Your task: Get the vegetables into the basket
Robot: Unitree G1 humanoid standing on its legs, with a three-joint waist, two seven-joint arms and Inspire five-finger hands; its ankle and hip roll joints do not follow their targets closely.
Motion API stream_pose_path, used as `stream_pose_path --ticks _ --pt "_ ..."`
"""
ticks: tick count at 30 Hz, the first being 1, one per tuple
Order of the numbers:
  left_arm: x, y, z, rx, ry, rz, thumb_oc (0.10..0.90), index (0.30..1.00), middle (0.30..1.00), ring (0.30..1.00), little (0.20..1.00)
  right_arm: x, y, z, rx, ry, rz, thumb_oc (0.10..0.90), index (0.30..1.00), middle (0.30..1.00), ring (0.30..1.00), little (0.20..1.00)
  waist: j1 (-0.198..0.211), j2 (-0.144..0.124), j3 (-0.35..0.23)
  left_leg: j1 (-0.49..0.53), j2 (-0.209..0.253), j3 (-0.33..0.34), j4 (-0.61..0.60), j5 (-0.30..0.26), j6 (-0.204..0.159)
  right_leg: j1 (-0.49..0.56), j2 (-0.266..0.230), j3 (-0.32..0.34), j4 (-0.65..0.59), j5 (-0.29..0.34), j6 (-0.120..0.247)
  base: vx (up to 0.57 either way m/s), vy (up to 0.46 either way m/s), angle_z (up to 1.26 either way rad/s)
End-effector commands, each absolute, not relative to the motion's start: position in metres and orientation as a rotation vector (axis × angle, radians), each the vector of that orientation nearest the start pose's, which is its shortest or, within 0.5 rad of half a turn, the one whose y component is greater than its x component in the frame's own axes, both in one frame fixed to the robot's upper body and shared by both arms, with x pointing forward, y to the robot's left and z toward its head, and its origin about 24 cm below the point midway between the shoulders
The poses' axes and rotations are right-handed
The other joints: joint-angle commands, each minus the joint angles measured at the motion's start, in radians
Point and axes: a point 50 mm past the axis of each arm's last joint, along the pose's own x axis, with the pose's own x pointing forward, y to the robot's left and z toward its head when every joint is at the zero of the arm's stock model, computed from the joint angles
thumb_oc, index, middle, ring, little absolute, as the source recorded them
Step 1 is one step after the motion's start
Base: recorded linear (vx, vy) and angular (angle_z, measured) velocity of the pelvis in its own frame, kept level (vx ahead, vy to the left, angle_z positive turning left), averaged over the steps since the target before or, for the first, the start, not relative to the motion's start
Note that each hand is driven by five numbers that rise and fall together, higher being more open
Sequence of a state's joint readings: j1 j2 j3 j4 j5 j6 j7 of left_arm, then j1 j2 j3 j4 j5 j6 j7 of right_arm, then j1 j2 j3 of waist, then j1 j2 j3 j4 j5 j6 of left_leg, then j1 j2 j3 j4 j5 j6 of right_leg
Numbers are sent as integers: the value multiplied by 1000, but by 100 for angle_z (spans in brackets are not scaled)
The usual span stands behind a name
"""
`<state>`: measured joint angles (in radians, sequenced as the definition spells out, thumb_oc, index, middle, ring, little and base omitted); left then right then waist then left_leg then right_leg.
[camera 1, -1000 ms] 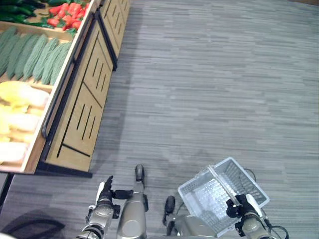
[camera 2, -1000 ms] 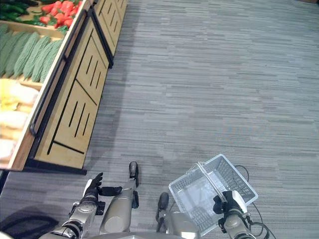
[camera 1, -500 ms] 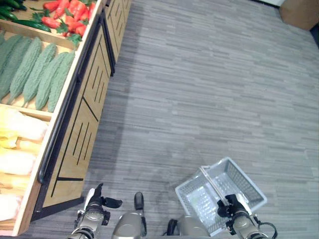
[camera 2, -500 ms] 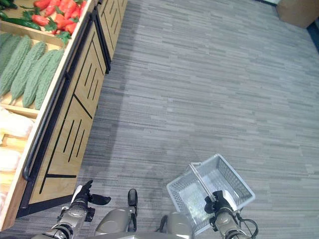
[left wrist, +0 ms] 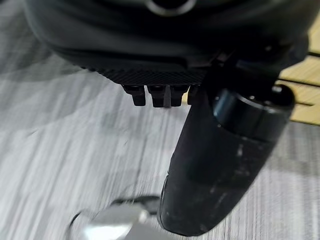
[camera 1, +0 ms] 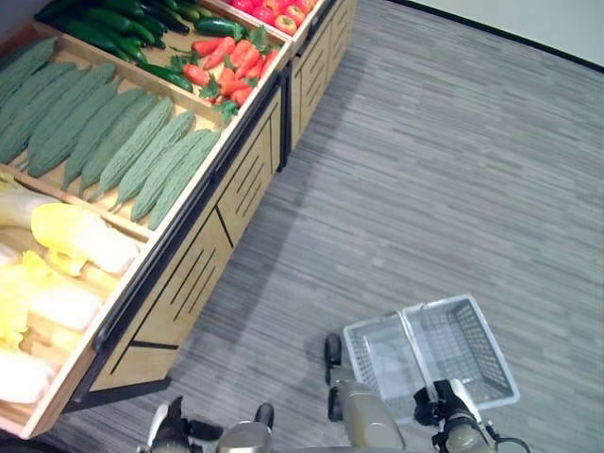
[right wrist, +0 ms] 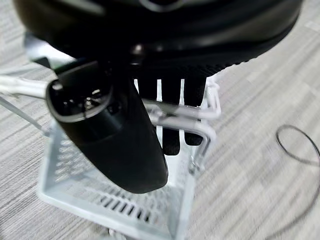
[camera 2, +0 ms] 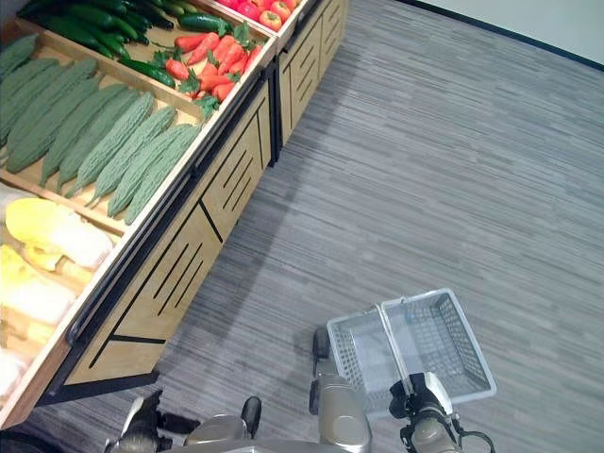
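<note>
Left eye view: the wooden produce stand (camera 1: 189,274) runs along the left side of the frame, its bins tilted toward the aisle so the stock faces whoever walks past. From lower left to upper left the bins hold pale yellow cabbages (camera 1: 71,241), bumpy green bitter gourds (camera 1: 123,151), red peppers (camera 1: 226,66) and dark cucumbers (camera 1: 113,28).

The pale grey plastic basket (camera 1: 453,349) hangs at the lower right of the frame, empty, with no vegetable in it yet. The right hand (camera 1: 444,411) carries it by the handle (right wrist: 175,112); in the right wrist view the fingers (right wrist: 172,107) hook over that thin bar, so the basket dangles below the hand, leaving the other arm free.

The left hand (camera 1: 170,429) sits at the bottom edge, lower left, holding nothing; the left wrist view shows short finger ends (left wrist: 152,95) and the thumb (left wrist: 220,160) apart, relaxed over the grey floor (camera 1: 425,170). It looks placed to reach for the stand once the robot is near enough.
</note>
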<state>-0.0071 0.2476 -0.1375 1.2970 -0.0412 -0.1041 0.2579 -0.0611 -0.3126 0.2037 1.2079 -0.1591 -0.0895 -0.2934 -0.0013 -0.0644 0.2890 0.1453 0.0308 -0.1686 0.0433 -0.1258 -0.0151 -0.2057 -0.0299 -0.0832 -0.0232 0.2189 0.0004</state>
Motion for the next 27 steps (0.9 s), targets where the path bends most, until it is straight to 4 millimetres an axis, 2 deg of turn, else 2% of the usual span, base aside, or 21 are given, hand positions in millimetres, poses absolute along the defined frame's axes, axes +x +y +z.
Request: stream_pose_path --ticks 1,5,7,10,11,12,14,15,16,18,19,22,25,26,27 --pt "109 257 -148 405 1066 322 900 1000 1000 1000 1000 128 -291 -125 -778 937 -186 400 300 300 300 300 -8 -26 -3 -73 23 -5 15 38 -59 14 -46 21 118 -147 146 218 -355 37" --pt "110 251 -150 415 1068 294 900 1000 1000 1000 1000 127 -297 -123 -779 935 -208 400 300 300 300 300 -12 -14 -9 -93 51 -45 27 72 -80 18 -34 -18 149 -192 122 127 -213 70" --pt "114 248 -149 412 1053 286 900 1000 1000 1000 1000 125 -301 -122 -783 940 -222 400 300 300 300 300 -12 -10 -6 -119 56 -25 65 90 -87 36 -39 -44 145 -209 110 117 -177 37" --pt "124 243 -147 411 1020 271 900 1000 1000 1000 1000 124 -306 -120 -783 939 -248 400 300 300 300 300 -21 -11 11 -182 65 130 156 109 -90 83 -65 -97 129 -225 97 51 -90 52" --pt "127 242 -146 414 1012 266 900 1000 1000 1000 1000 123 -307 -120 -781 944 -256 400 300 300 300 300 -25 -11 17 -200 83 199 167 118 -90 97 -72 -115 125 -230 94 43 -76 99" --pt "131 242 -146 423 1008 261 900 1000 1000 1000 1000 120 -308 -121 -777 954 -266 400 300 300 300 300 -35 -7 19 -208 118 293 138 135 -86 114 -78 -144 117 -235 97 44 -65 106" --pt "137 241 -143 462 994 243 900 1000 1000 1000 1000 114 -308 -122 -758 971 -291 400 300 300 300 300 -51 2 20 -238 156 432 92 156 -88 130 -93 -195 114 -244 106 29 -28 128" --pt "139 242 -143 472 992 239 900 1000 1000 1000 1000 113 -307 -123 -750 971 -292 400 300 300 300 300 -55 5 20 -242 160 457 86 160 -94 133 -95 -207 115 -248 110 148 59 113" --pt "141 243 -142 487 986 236 900 1000 1000 1000 1000 110 -306 -125 -741 987 -296 400 300 300 300 300 -59 21 12 -238 162 487 41 176 -113 150 -93 -228 120 -270 122 187 93 69" --pt "140 243 -142 492 986 238 900 1000 1000 1000 1000 109 -305 -126 -734 993 -298 400 300 300 300 300 -57 24 10 -243 159 485 26 194 -117 157 -92 -232 122 -275 124 138 106 45" --pt "139 244 -142 485 984 244 900 1000 1000 1000 1000 109 -305 -127 -720 1002 -311 400 300 300 300 300 -45 25 12 -260 151 453 22 210 -106 167 -97 -229 129 -274 119 116 151 4" --pt "129 247 -145 479 1016 259 900 1000 1000 1000 1000 108 -302 -129 -710 1012 -311 400 300 300 300 300 -31 21 4 -231 129 456 -17 191 -86 184 -115 -220 138 -274 136 137 207 -16" --pt "129 250 -144 490 1016 260 900 1000 1000 1000 1000 109 -300 -129 -694 1009 -317 400 300 300 300 300 -26 14 4 -234 111 458 -10 177 -73 182 -132 -209 146 -267 147 86 188 12" --pt "128 254 -143 504 1018 261 900 1000 1000 1000 1000 115 -293 -131 -692 1000 -284 400 300 300 300 300 -11 -1 5 -246 90 453 33 135 -54 191 -158 -190 148 -254 164 132 235 20" --pt "126 255 -143 506 1023 265 900 1000 1000 1000 1000 114 -291 -132 -687 1007 -275 400 300 300 300 300 -7 -5 3 -249 85 448 44 125 -50 193 -162 -186 145 -250 167 168 275 13"
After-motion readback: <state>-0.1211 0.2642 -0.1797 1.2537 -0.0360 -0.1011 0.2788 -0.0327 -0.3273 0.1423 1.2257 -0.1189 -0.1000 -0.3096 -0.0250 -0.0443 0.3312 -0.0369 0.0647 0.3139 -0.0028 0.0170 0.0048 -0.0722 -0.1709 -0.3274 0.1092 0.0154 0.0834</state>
